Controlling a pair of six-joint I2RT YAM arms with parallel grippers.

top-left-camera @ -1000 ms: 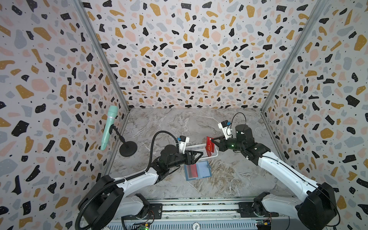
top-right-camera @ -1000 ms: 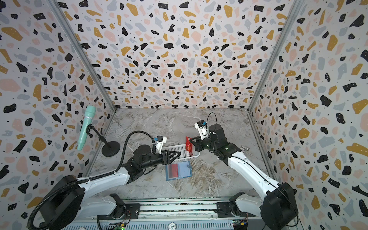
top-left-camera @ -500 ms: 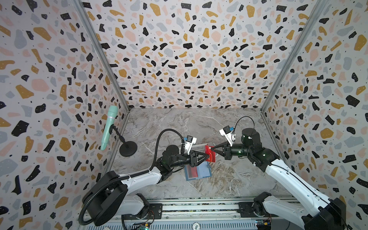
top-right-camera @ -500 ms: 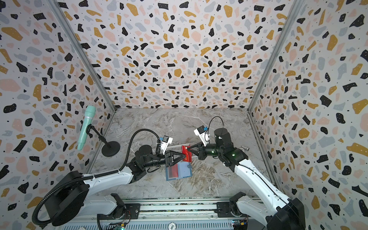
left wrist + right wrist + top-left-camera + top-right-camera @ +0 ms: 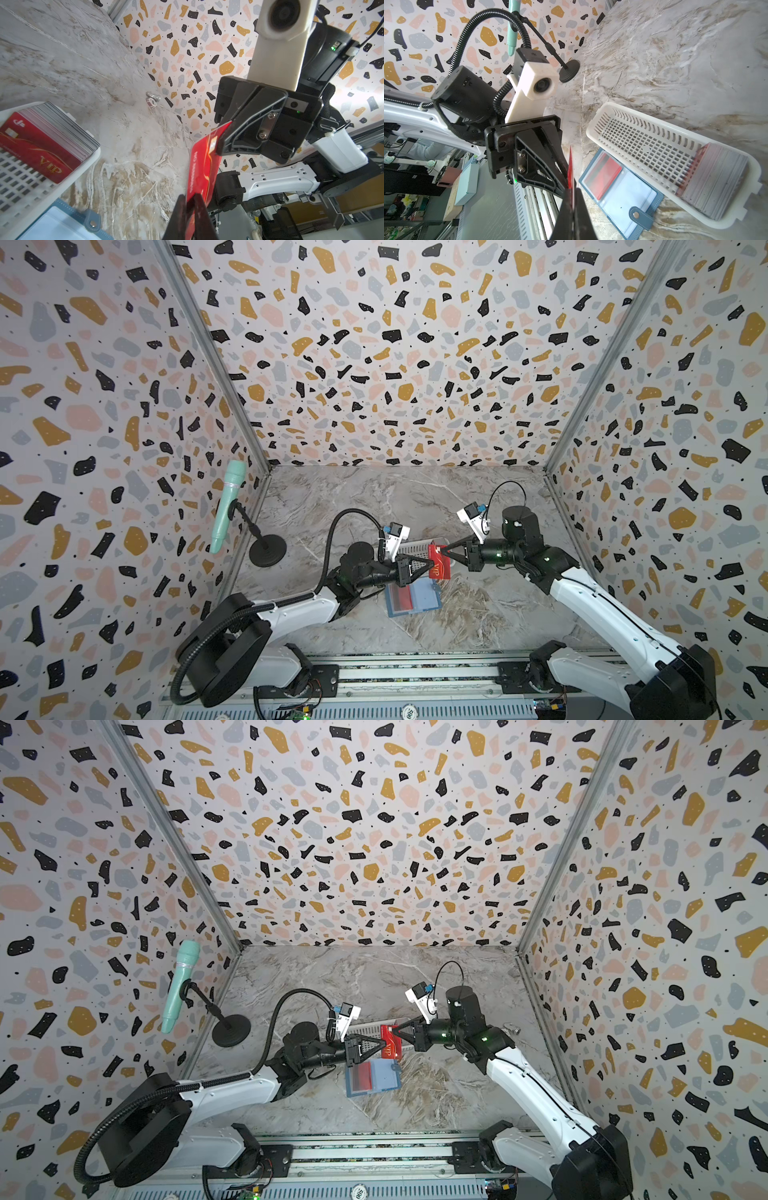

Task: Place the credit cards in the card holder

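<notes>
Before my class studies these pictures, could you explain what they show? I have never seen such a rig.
This is a two-armed robot at a marbled table. Two pictures look down from side-by-side overhead cameras; the other two come from a camera on each wrist. On the table lie an open blue card holder, with a first card already in a sleeve, and a white basket holding a stack of cards. A green microphone stands beside the left wall. In the air, the left arm's fingers and the right arm's fingers both pinch a second card, perhaps passing it across.
</notes>
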